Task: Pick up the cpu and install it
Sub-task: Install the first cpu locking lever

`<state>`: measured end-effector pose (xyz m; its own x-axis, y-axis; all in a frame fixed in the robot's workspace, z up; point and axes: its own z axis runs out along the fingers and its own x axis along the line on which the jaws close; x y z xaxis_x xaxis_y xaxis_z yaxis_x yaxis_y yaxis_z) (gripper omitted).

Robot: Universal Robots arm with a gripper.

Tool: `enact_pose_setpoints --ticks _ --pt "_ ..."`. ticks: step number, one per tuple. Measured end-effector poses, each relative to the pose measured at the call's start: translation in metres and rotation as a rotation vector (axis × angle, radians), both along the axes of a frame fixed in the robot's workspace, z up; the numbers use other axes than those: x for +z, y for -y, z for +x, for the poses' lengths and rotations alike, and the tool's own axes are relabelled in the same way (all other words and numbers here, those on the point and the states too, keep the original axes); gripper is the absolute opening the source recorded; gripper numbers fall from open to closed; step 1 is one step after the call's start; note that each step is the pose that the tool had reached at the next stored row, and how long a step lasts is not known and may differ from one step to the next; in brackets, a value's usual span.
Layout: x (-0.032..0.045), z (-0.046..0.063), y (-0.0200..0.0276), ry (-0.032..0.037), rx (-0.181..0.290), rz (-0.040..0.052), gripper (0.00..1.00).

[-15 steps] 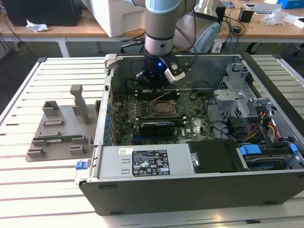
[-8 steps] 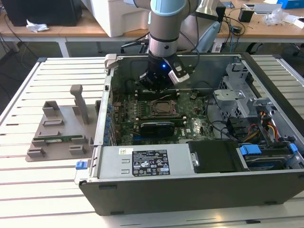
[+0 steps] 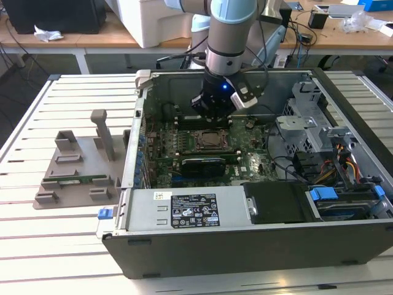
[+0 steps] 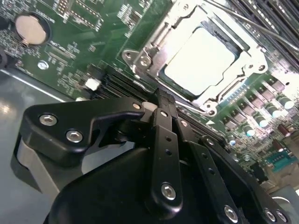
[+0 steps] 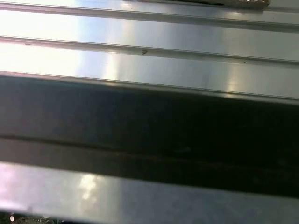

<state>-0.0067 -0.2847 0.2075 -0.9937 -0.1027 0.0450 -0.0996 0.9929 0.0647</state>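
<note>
- Small flat square cpu with a shiny silver-grey top lies seated in the metal socket frame on the green motherboard, upper right of the second wrist view; in the exterior view it sits at frame centre inside the open black computer case.
- Black claw hangs above the board just beside the socket's edge, fingers drawn together with nothing between them, clear of the cpu.
- Black sticker with dense white print on the grey power supply, lower centre of the exterior view; text too small to read.
- Round silver coin cell in the upper left of the second wrist view.
- Grey moulded holder tray stands on the white slatted surface at the exterior view's left, close beside the case.
- Open room: bare slats around the tray except on the case's side; case walls close round the arm.
</note>
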Motion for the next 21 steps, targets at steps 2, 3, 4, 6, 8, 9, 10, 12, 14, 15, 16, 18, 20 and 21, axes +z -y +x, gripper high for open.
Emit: enact_pose_setpoints --ticks 2,3,4,6,8,9,10,12,14,15,16,18,20,21 --pt "-0.0007 0.0024 0.0013 -0.0007 0.000 0.0002 0.11" --pt "-0.0009 0.0033 0.0019 -0.0009 0.000 0.0002 0.11" --pt "-0.0014 0.0048 0.0029 -0.0014 0.000 0.0000 0.11" --pt "-0.0023 0.0064 0.0037 -0.0016 0.000 0.0002 0.11" --pt "-0.0029 0.0073 0.0045 -0.0021 -0.001 0.0000 0.11" --pt "-0.0034 0.0079 0.0052 -0.0022 -0.001 -0.0003 0.11" --pt "-0.0039 0.0081 0.0056 -0.0023 -0.001 -0.0005 0.11" --pt "-0.0053 0.0084 0.0058 -0.0026 -0.001 -0.0010 0.11" --pt "-0.0071 0.0087 0.0056 -0.0024 -0.001 0.0000 0.11" --pt "-0.0074 0.0089 0.0056 -0.0025 -0.001 -0.0002 0.11" --pt "-0.0076 0.0089 0.0057 -0.0024 -0.001 -0.0003 0.11" --pt "-0.0075 0.0090 0.0059 -0.0025 -0.001 0.0050 0.11" --pt "-0.0071 0.0087 0.0062 -0.0029 -0.001 0.0139 0.11" --pt "-0.0072 0.0088 0.0061 -0.0028 -0.001 0.0155 0.11"
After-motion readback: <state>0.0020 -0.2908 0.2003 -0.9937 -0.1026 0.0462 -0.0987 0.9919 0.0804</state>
